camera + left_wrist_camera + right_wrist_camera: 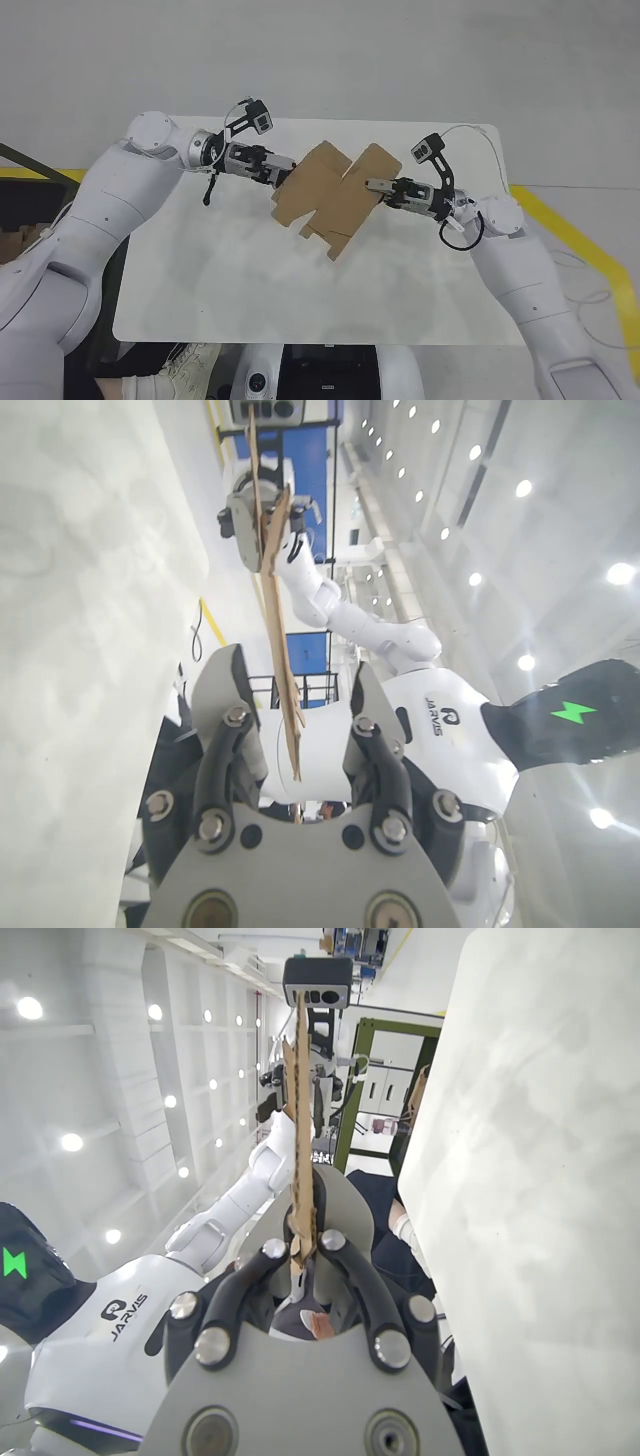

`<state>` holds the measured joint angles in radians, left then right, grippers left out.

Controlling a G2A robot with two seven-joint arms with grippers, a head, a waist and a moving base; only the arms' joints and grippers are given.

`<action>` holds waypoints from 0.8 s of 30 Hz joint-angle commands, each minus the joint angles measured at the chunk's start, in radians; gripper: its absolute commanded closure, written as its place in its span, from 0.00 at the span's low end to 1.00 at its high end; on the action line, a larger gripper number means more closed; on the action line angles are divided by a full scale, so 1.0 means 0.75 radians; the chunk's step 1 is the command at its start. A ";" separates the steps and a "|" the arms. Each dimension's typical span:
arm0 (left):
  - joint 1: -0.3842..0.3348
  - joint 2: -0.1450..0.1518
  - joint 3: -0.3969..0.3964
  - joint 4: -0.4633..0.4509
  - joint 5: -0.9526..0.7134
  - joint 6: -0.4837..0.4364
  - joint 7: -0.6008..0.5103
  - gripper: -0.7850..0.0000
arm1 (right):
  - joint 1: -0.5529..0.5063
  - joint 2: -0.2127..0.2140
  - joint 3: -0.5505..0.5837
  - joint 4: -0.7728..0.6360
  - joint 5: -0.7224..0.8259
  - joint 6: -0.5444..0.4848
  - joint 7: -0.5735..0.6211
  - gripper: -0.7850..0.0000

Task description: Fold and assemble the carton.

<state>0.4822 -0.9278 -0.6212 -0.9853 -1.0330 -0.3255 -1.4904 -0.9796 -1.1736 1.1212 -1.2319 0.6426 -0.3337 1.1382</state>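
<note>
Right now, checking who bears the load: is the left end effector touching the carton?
Apart. The left wrist view shows the carton between the open fingers of the left end effector, a gap on each side.

A white worktop (pixel 200 290) stands on a pale grey floor (pixel 300 50) marked with a yellow line (pixel 565 228). Round ceiling lights (pixel 523 488) glow beyond the left jaws. A green-framed cabinet (pixel 387 1083) stands far past the right jaws.

No readable text, no labels, no numbers on the carton (pixel 335 200)
</note>
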 commanded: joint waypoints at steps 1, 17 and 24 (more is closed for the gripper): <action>0.021 0.000 -0.034 0.030 -0.032 -0.010 0.096 0.00 | -0.029 0.005 0.033 -0.039 0.002 0.033 -0.096 1.00; 0.214 0.015 -0.178 -0.258 0.157 0.018 0.678 0.00 | -0.398 0.046 0.199 -0.750 -0.318 0.494 -0.818 1.00; 0.265 -0.005 -0.196 -0.283 0.175 0.010 0.716 0.00 | -0.422 0.038 0.166 -0.780 -0.339 0.562 -0.899 1.00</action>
<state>0.6789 -0.9294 -0.7670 -1.1971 -0.9041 -0.3199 -0.9525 -1.2970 -1.1448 1.2463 -1.8185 0.3878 0.0857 0.4680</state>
